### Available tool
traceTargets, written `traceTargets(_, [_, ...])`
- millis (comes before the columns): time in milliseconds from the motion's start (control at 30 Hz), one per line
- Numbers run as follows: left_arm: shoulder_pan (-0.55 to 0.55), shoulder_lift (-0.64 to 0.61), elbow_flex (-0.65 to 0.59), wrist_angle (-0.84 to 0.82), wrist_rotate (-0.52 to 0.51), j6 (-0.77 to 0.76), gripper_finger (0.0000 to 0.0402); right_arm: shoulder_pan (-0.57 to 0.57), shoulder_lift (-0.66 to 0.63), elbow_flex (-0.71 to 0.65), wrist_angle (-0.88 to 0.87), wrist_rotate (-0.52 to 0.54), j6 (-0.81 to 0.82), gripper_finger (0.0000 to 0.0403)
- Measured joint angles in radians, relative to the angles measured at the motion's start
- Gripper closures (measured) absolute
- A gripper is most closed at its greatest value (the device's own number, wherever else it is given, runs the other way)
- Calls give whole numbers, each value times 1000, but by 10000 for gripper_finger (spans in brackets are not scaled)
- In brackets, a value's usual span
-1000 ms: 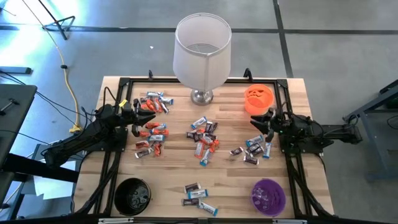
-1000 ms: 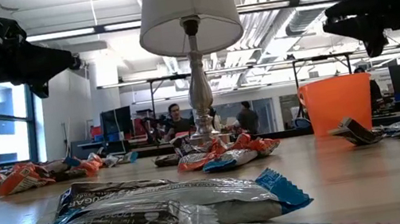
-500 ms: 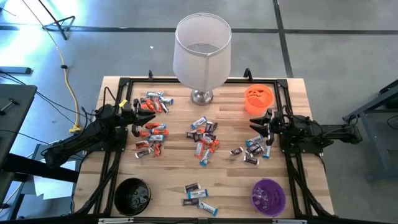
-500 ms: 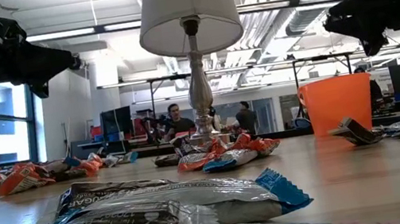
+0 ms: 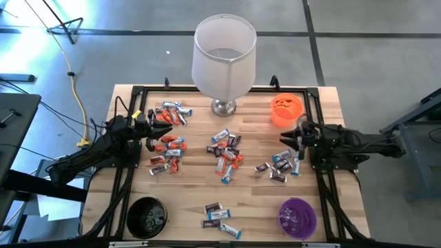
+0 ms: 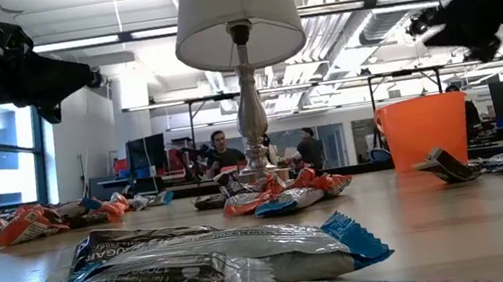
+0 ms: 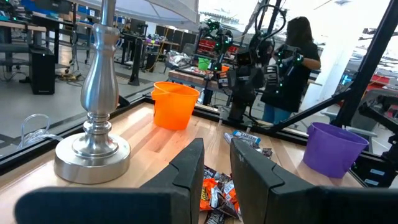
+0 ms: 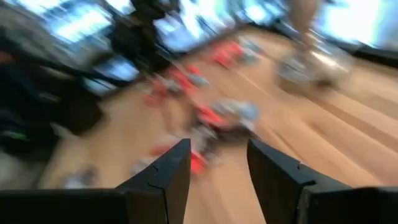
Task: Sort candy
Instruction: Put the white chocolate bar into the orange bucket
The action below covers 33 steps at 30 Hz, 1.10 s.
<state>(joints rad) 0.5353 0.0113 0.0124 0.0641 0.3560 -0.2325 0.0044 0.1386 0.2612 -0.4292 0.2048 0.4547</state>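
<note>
Small wrapped candy bars lie flat on the wooden table in loose heaps: a mostly orange heap (image 5: 169,145) at the left, a mixed heap (image 5: 226,153) in the middle, a darker heap (image 5: 281,165) at the right, and a few bars (image 5: 220,217) near the front edge. My left gripper (image 5: 167,131) hovers level over the left heap's far part, narrowly open, with candy (image 7: 214,196) showing below its fingers. My right gripper (image 5: 282,139) hangs above the right heap's far side, open and tipped downward, holding nothing (image 8: 219,146).
A lamp with a white shade (image 5: 224,48) and metal foot (image 5: 222,107) stands at the far middle. An orange bowl (image 5: 286,109) sits far right, a black bowl (image 5: 147,217) near left, a purple bowl (image 5: 298,217) near right. People stand in the room beyond the table.
My right gripper has sunk a little and tipped its fingers downward toward the right candy heap, staying open. The candy has not moved.
</note>
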Motion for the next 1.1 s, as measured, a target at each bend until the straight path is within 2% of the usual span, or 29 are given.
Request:
traceTargets(33, [0,0,0,0,0,0,337,0,35,28,-30,28,38,249])
traceTargets(133, [0,0,0,0,0,0,337,0,146,100,-67,10,93,249])
traceTargets(367, [0,0,0,0,0,0,337,0,447,266,-394,-158,261,249])
traceTargets(467, [0,0,0,0,0,0,337,0,568,332,-515,-211,180,249])
traceTargets(567, [0,0,0,0,0,0,337,1,670,395,-582,-217,59,249])
traceTargets(867, [0,0,0,0,0,0,337,3,875,455,-591,-213,-275,249])
traceTargets(1100, [0,0,0,0,0,0,337,2,1053,455,-566,-187,-253,249])
